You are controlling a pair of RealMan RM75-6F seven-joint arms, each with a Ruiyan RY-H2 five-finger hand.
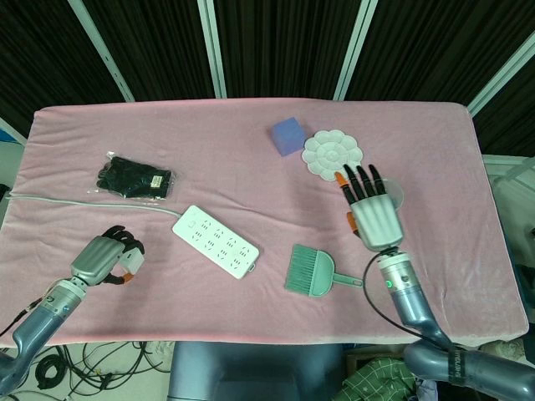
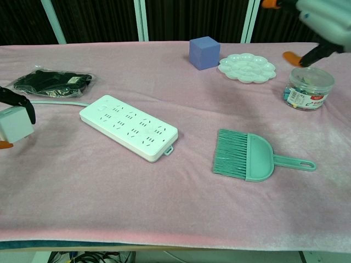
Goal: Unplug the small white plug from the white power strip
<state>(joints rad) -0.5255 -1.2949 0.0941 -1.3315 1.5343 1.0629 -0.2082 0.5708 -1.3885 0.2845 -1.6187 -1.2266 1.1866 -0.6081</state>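
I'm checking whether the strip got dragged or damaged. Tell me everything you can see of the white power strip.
The white power strip is a long, flat block of glossy white plastic with rounded corners, lying flat and diagonal on the pink cloth. Rows of sockets cover its top, all empty. A grey cord runs from its far end toward the table's left edge. Nothing else touches it; no damage shows.
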